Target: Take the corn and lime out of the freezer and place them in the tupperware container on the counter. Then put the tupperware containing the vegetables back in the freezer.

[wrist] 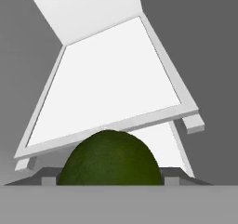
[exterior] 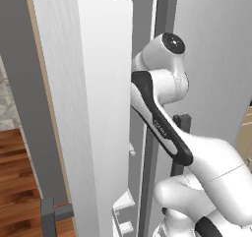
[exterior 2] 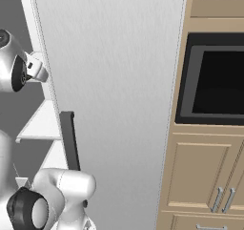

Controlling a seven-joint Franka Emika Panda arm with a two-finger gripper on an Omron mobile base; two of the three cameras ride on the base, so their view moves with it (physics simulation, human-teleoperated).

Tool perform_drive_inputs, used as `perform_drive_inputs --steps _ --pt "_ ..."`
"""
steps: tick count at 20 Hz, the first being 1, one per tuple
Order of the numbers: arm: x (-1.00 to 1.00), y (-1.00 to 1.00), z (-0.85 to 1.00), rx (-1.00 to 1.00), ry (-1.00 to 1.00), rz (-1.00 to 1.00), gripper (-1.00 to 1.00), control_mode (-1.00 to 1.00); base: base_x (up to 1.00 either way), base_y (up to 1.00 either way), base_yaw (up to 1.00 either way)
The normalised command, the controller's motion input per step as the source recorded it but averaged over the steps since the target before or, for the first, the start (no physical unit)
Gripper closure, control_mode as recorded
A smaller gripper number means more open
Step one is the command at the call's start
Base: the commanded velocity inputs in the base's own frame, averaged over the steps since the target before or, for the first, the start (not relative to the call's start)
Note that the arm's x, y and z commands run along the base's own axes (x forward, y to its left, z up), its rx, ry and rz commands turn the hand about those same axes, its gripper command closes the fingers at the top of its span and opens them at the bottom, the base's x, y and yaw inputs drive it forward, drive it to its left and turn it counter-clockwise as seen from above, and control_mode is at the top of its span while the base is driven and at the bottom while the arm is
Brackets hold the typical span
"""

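Observation:
The lime [wrist: 110, 160], dark green and round, sits close to the camera at the bottom of the hand view. My gripper [wrist: 110, 180] is shut on it, with one small grey fingertip showing on each side. Behind it lies a white freezer shelf [wrist: 111, 83] between grey walls. The freezer [exterior: 103, 108] stands open, and my white arm reaches in past its white inner door. Its grey front [exterior 2: 114, 105] and dark bar handle [exterior 2: 69, 141] appear in the right base view. The corn, the tupperware container and the counter are out of view.
A dark built-in oven [exterior 2: 219, 78] sits right of the freezer, with beige cabinet doors [exterior 2: 200, 172] below it. Wood floor [exterior: 19, 182] shows left of the open door. More white shelves [exterior 2: 43, 121] lie beside my arm.

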Motion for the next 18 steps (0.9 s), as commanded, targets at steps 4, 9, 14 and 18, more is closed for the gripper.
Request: perform_drive_inputs --steps 4,9,14,18 --pt "-0.83 -0.44 0.29 0.01 -0.01 0.0 1.0 -1.0 0.0 0.0 0.0" --pt "-0.61 -0.47 0.4 0.0 0.02 0.06 1.0 -1.0 0.0 0.0 0.0" --pt "-0.35 -0.41 0.25 -0.12 0.08 0.13 1.0 -1.0 0.0 0.0 0.0" --pt "-0.16 -0.39 0.0 -0.19 0.09 0.17 1.0 -1.0 0.0 0.0 0.0"
